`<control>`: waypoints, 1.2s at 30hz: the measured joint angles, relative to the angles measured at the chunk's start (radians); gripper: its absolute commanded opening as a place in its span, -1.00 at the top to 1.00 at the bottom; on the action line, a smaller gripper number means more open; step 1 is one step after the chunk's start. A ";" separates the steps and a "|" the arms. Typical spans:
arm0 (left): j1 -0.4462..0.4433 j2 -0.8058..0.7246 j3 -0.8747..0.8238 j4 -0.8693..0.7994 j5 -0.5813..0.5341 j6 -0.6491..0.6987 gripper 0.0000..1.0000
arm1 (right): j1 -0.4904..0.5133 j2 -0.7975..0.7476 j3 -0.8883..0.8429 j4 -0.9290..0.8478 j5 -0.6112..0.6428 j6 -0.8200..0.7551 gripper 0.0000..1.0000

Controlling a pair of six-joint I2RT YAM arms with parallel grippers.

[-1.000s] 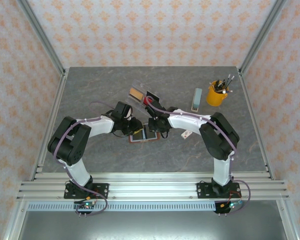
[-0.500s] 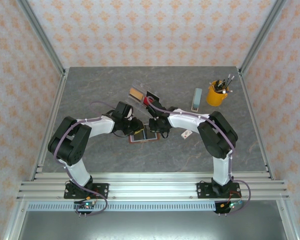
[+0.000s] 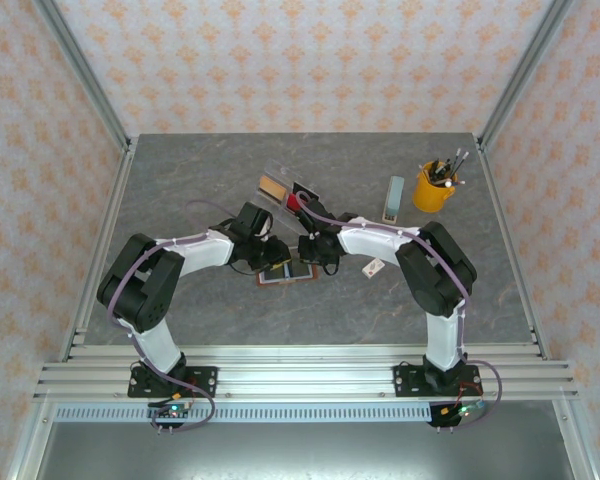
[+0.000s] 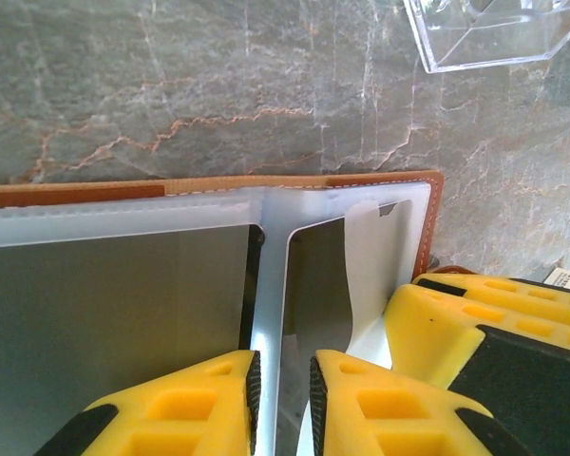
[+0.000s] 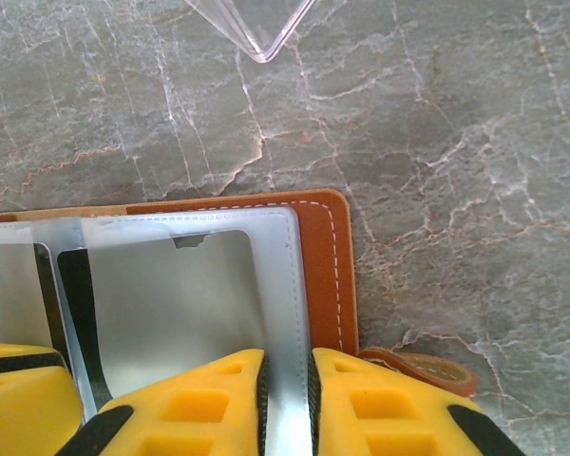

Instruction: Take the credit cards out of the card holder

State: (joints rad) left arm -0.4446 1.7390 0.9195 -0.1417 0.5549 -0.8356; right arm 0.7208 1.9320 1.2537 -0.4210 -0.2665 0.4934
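The brown leather card holder [image 3: 283, 273] lies open on the table between both grippers. Its translucent pockets [image 4: 123, 294] look grey, and a dark card edge [image 4: 251, 285] shows inside one. My left gripper [image 4: 283, 366] stands over the centre fold, jaws narrowed on the pocket sheet. My right gripper [image 5: 287, 366] has its jaws narrowed on the stitched outer edge of the right pocket [image 5: 171, 304]. Its yellow fingers [image 4: 446, 323] also show in the left wrist view. A tan card [image 3: 272, 186], a black card [image 3: 305, 191] and a red card [image 3: 294, 203] rest in the clear tray [image 3: 280, 170].
The tray's corner [image 5: 256, 33] is just beyond the holder. A white tag [image 3: 374, 268] lies right of the right gripper. A pale box [image 3: 394, 199] and a yellow cup of pens [image 3: 435, 186] stand at the back right. The holder's strap [image 5: 427, 366] sticks out at its right.
The right gripper has closed slightly, and the holder and left gripper have hardly moved.
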 measured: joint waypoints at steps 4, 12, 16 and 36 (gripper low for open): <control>0.000 0.001 0.000 0.000 0.002 0.000 0.52 | -0.002 0.000 -0.002 0.008 -0.011 0.001 0.66; 0.000 0.018 0.003 0.000 0.005 0.000 0.53 | -0.016 0.003 -0.010 0.033 -0.069 0.004 0.66; 0.000 0.018 0.004 0.000 0.005 0.000 0.54 | -0.027 0.003 -0.014 0.039 -0.098 0.004 0.65; 0.002 -0.001 -0.032 0.073 0.039 0.000 0.79 | -0.031 0.004 -0.015 0.042 -0.109 0.004 0.65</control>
State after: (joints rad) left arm -0.4423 1.7382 0.8879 -0.0689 0.5938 -0.8360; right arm 0.6899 1.9358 1.2385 -0.3794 -0.3756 0.4973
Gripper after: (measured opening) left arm 0.123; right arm 0.175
